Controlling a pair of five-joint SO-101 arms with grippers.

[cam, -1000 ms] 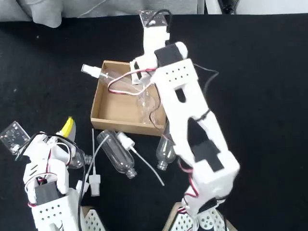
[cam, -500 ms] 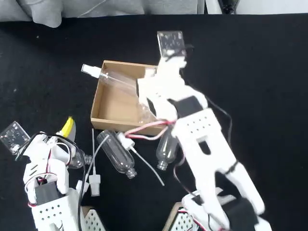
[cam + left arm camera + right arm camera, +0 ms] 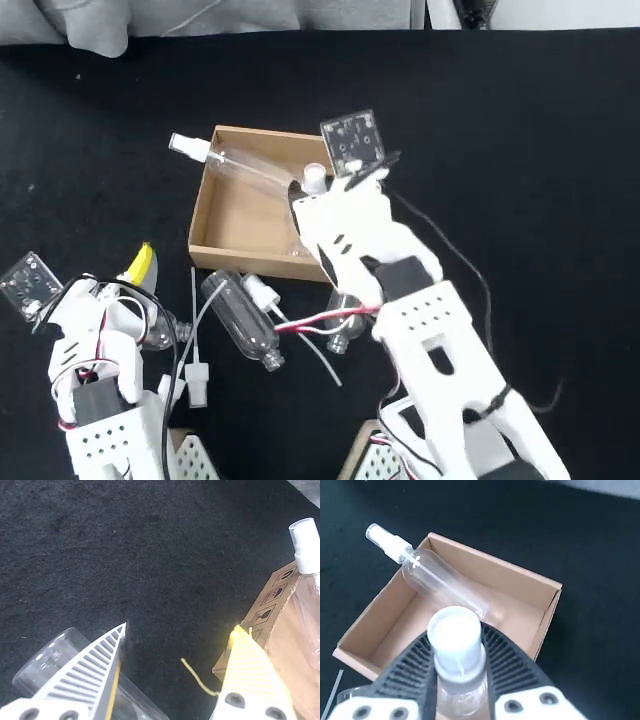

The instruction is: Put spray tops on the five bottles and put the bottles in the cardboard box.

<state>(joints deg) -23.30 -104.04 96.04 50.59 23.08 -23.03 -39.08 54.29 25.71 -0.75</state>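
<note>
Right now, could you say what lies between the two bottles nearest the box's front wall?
A loose spray top with its thin tube lies between the left bottle and the right bottle, as the high view shows.

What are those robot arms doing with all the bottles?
The right gripper holds a spray-topped bottle over the cardboard box. Another topped bottle already leans in the box, its sprayer poking out over a corner. The left gripper sits open beside a bottle lying on the black table. Two more bottles and loose spray tops lie in front of the box, not yet put together.
</note>
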